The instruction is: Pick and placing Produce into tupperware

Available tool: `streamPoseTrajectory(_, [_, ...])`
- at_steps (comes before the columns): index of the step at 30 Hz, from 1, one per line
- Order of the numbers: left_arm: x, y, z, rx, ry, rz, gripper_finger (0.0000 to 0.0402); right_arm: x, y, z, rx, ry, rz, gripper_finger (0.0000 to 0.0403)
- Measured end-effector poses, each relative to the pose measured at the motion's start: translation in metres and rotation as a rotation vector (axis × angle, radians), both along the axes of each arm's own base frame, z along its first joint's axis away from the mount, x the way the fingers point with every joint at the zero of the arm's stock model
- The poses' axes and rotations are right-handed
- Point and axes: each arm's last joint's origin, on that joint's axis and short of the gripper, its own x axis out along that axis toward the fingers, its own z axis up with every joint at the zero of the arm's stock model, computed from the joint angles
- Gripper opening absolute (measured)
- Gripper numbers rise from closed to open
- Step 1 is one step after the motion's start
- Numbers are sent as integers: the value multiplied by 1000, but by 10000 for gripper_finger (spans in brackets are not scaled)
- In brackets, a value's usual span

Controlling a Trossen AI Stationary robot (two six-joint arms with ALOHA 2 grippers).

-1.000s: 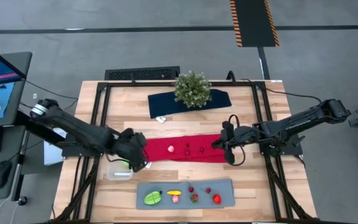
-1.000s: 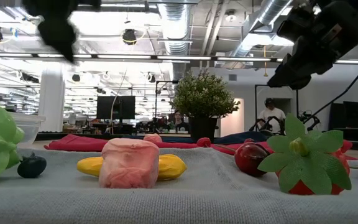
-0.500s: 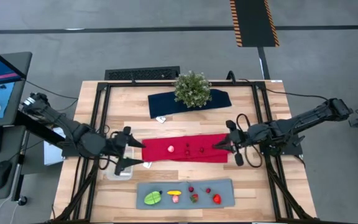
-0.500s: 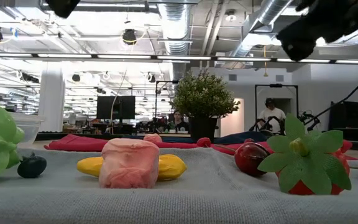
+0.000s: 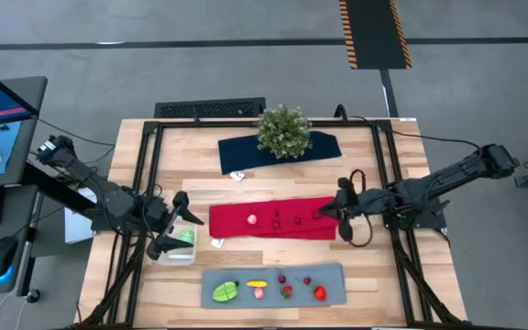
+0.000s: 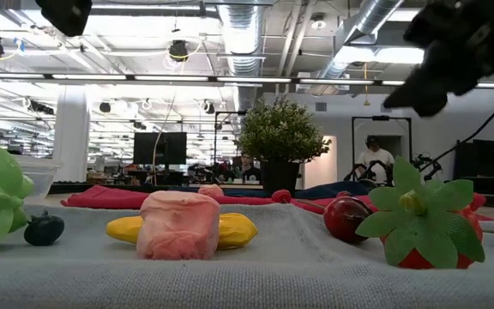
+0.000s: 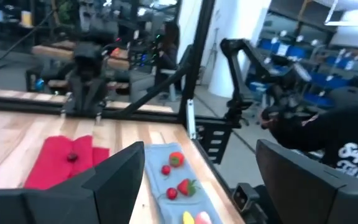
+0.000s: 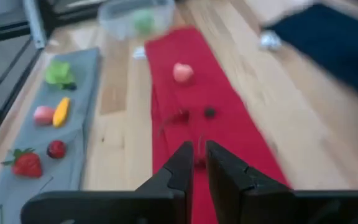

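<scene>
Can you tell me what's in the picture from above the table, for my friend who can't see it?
Two dark robot arms reach over a wooden table: the left gripper is open by a clear box with something green inside, and the right gripper is at the end of a red cloth. Toy fruits sit on a grey mat.

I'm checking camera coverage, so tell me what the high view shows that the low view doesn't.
Only the high view shows the small clear plastic tupperware with a green piece inside, the left gripper open beside it, and the wooden table. Only the low view shows the room behind, with its ceiling lights. Both show the grey mat of toy produce, the red cloth and the bushy potted plant.
</scene>
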Motion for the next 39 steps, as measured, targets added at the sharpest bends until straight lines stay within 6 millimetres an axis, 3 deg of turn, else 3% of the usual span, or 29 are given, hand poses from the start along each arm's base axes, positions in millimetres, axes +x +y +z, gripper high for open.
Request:
streamPoseTrajectory(6, [0, 0, -1, 19, -29, 2, 297, 6, 2, -13, 118, 83, -59, 66])
streamPoseTrajectory(16, [0, 0, -3, 58, -17, 7, 297, 11, 2, -28, 132, 168, -104, 66])
streamPoseTrajectory(23, [3, -2, -6, 100, -8, 1, 297, 14, -9, -41, 188, 252, -272, 66])
streamPoseTrajectory(29, [8, -1, -12, 98, 41, 137, 297, 19, -14, -48, 232, 293, -353, 66])
streamPoseTrajectory(39, [9, 1, -12, 105, 41, 208, 297, 45, 3, -53, 234, 367, -344, 66])
